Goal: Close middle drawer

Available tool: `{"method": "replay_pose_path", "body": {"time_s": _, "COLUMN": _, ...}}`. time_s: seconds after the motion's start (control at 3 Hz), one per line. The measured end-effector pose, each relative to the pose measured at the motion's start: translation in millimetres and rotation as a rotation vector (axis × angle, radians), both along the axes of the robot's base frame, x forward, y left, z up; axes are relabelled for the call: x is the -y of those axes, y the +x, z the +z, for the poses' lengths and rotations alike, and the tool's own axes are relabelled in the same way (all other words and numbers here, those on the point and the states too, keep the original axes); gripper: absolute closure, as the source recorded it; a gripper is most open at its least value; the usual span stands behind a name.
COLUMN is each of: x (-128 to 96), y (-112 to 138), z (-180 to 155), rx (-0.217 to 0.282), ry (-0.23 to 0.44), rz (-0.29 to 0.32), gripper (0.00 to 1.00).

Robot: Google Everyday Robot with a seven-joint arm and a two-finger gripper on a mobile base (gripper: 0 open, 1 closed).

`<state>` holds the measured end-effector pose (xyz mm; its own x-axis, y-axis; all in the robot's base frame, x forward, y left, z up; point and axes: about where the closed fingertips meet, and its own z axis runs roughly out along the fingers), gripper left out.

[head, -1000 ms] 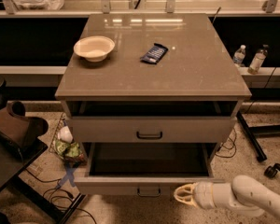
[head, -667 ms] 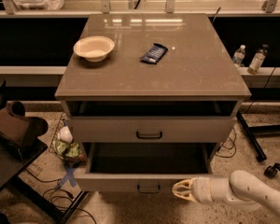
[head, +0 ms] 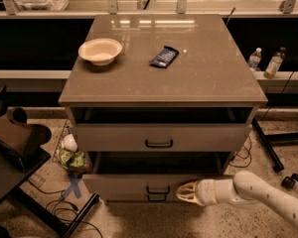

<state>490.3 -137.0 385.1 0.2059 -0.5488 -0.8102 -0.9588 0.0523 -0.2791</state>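
Note:
The middle drawer (head: 129, 186) is the lower of the two pulled-out drawers. It stands partly out of the cabinet, with a dark gap above its flat front. Its small black bar handle (head: 158, 189) is at the middle of the front. My gripper (head: 187, 192), cream-coloured on a white arm coming in from the lower right, is against the drawer front just right of the handle. The uppermost drawer (head: 114, 139) is also out a little. A second black handle (head: 158, 198) shows just below the middle drawer's handle.
On the cabinet top (head: 213, 78) lie a cream bowl (head: 100, 50) and a dark snack packet (head: 164, 56). A black chair or stand (head: 15, 143) and cables are at the left. Two bottles (head: 264, 61) stand at the right, with a wheeled stand leg (head: 268, 148).
The middle drawer has slid back toward the cabinet, so less of its inside shows. My gripper has moved left and in with the drawer front.

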Motion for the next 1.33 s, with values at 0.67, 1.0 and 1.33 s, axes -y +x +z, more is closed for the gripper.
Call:
{"method": "replay_pose_path", "body": {"time_s": 0.67, "x": -27, "y": 35, "z": -9, "rx": 0.018, "ry": 0.041, "rz": 0.026, "gripper": 1.0}}
{"method": "replay_pose_path", "body": {"time_s": 1.0, "x": -42, "y": 51, "z": -10, "rx": 0.03, "ry": 0.06, "rz": 0.04, "gripper": 1.0}}
{"method": "replay_pose_path", "body": {"time_s": 1.33, "x": -43, "y": 51, "z": -10, "rx": 0.03, "ry": 0.06, "rz": 0.04, "gripper": 1.0}}
